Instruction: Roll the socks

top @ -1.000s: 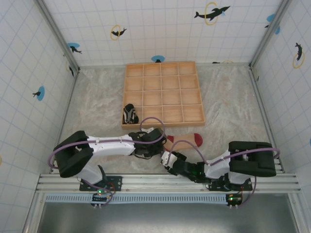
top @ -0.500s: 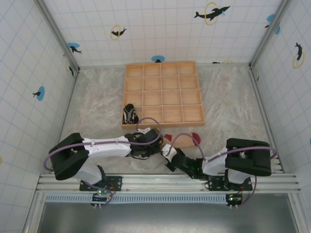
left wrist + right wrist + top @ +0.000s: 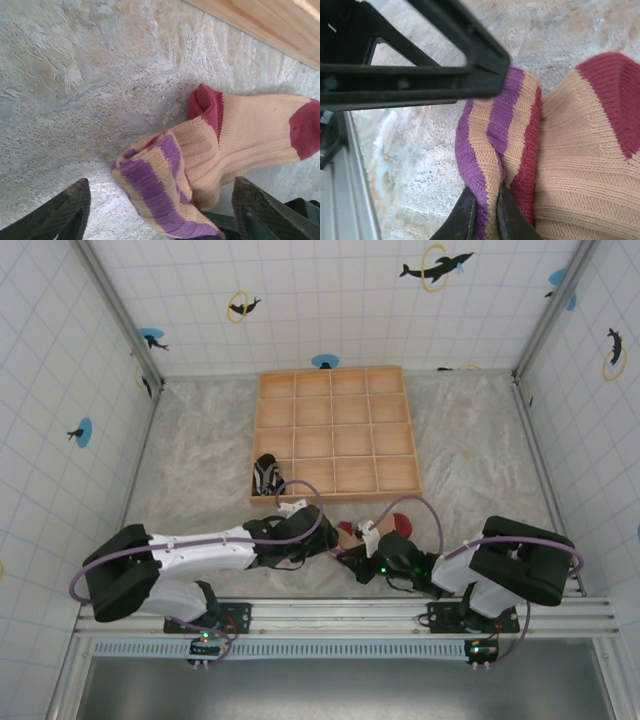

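Note:
A tan sock (image 3: 250, 135) with dark red toe and heel lies on the mat just in front of the wooden tray. Its purple-striped cuff (image 3: 155, 185) is folded back and lifted. My right gripper (image 3: 485, 212) is shut on that cuff, pinching the fabric between its fingertips. The left gripper (image 3: 162, 212) stands open, one dark finger (image 3: 65, 210) on each side of the cuff and clear of it. From above, both grippers (image 3: 335, 538) (image 3: 352, 545) meet at the sock's left end (image 3: 400, 525). The black-and-white striped sock (image 3: 266, 476) lies bunched by the tray's front left corner.
The wooden compartment tray (image 3: 336, 430) sits at mid-table, its front edge (image 3: 260, 25) close behind the tan sock. Tiled walls enclose the mat. The metal rail (image 3: 340, 615) runs along the near edge, just in front of both arms.
The left gripper has opened and let go of the cuff. The right gripper has shut on the cuff, and the sock's left end is now lifted.

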Robot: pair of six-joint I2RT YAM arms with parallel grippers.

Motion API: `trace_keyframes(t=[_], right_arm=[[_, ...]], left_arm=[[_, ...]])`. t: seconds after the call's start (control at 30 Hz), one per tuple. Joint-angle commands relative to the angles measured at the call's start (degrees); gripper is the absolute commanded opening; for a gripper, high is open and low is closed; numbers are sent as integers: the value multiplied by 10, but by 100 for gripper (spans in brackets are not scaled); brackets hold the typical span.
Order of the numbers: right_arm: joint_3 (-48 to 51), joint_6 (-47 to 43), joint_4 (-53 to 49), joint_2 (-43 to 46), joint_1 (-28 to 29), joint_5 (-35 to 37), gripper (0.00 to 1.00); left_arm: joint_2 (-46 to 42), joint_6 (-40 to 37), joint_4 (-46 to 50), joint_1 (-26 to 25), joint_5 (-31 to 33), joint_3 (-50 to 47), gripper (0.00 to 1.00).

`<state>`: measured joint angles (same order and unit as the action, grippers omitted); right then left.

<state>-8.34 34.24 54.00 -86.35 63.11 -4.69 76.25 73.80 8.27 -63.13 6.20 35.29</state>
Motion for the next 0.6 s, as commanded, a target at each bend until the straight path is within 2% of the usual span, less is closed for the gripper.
trace_keyframes(t=[0.0, 0.2, 0.33, 0.57], right_arm=[[19, 97, -19, 4, -18, -52, 0], [39, 199, -39, 0, -50, -56, 0], [75, 266, 1, -3, -62, -53, 0], [128, 353, 52, -6, -78, -30, 0]], left_arm=[[-14, -6, -33, -8, 17, -17, 71], [-1, -4, -41, -23, 22, -17, 61], [16, -3, -54, -38, 23, -13, 54], [37, 0, -95, -51, 36, -24, 51]])
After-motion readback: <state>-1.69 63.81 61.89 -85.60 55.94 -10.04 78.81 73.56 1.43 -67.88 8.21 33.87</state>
